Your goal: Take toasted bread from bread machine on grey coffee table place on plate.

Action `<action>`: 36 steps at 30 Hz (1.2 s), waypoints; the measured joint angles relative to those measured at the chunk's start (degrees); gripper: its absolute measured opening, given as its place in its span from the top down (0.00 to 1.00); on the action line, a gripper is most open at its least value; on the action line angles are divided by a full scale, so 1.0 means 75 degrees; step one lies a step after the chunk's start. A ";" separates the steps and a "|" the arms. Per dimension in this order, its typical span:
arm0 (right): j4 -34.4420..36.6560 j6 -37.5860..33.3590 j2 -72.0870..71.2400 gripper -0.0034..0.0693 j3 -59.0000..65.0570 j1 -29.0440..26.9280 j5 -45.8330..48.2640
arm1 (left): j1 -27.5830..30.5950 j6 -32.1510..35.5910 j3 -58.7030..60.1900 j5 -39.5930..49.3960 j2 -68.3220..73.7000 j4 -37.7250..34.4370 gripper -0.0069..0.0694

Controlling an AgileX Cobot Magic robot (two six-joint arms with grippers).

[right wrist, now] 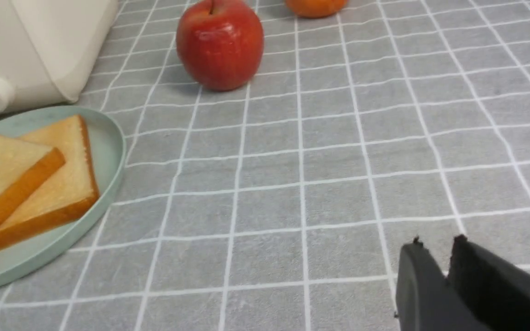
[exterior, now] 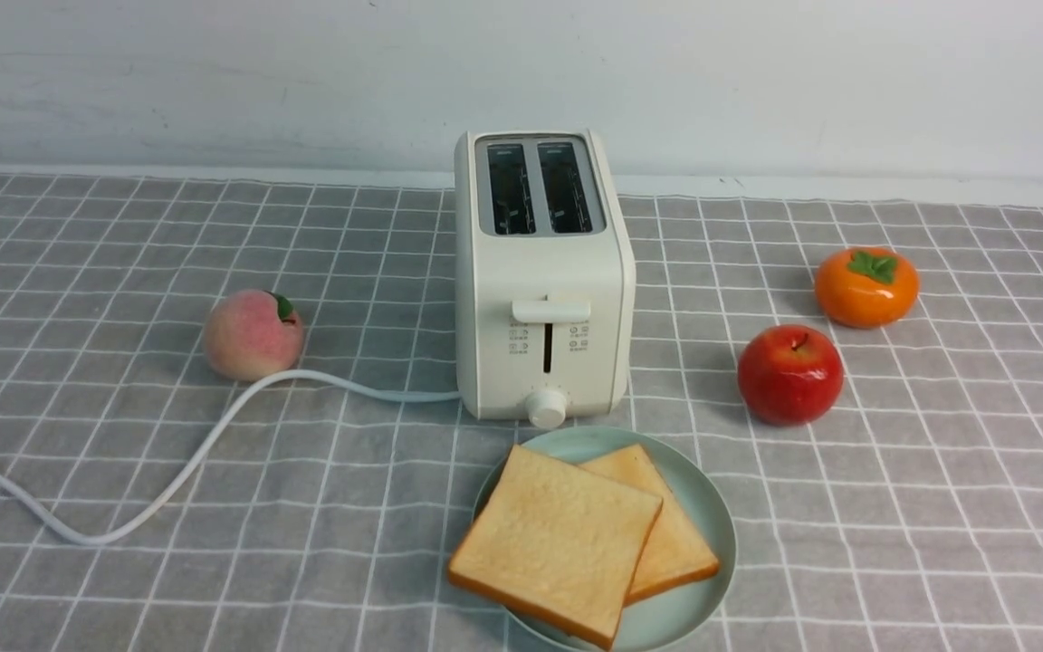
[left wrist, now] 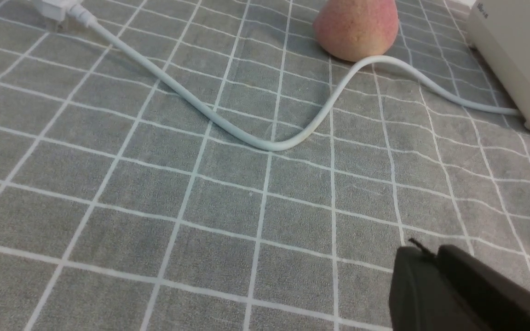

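Two slices of toast sit on the one plate (exterior: 707,507): the front slice (exterior: 553,541) overlaps the back slice (exterior: 666,534), and its near corner sticks out past the plate's rim. Both are square and thick, with pale golden, slightly grainy faces and orange-brown crusts. One toaster (exterior: 544,281) stands just behind the plate, a cream-white smooth box with rounded corners, two dark empty slots on top, one lever and one round knob on its front. One white cord (exterior: 214,435) snakes from its left side across the counter (exterior: 938,507) toward the left edge of the front view. There are three fruits: a fuzzy pink peach (exterior: 253,333) touching the cord at the left, and a glossy red apple (exterior: 790,374) and an orange persimmon (exterior: 866,286) at the right. The counter is covered in grey cloth with a white grid; a plain white wall rises behind it. The left end effector (left wrist: 423,257) is clenched, holding nothing, above bare cloth. The right end effector (right wrist: 435,253) hangs likewise, its black fingers nearly together, with a thin gap.
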 joint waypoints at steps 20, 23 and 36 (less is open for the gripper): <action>0.2308 -0.3567 0.0000 0.78 0.0029 -0.0225 0.0143 | 0.0000 0.0000 0.0000 0.0032 0.0000 0.0000 0.81; 0.2333 -0.3583 0.0000 0.78 0.0029 -0.0225 0.0143 | 0.0000 0.0000 0.0000 0.0032 0.0000 0.0000 0.81; 0.2359 -0.3596 0.0000 0.76 0.0029 -0.0225 0.0149 | 0.0000 0.0000 0.0000 0.0032 0.0000 0.0000 0.79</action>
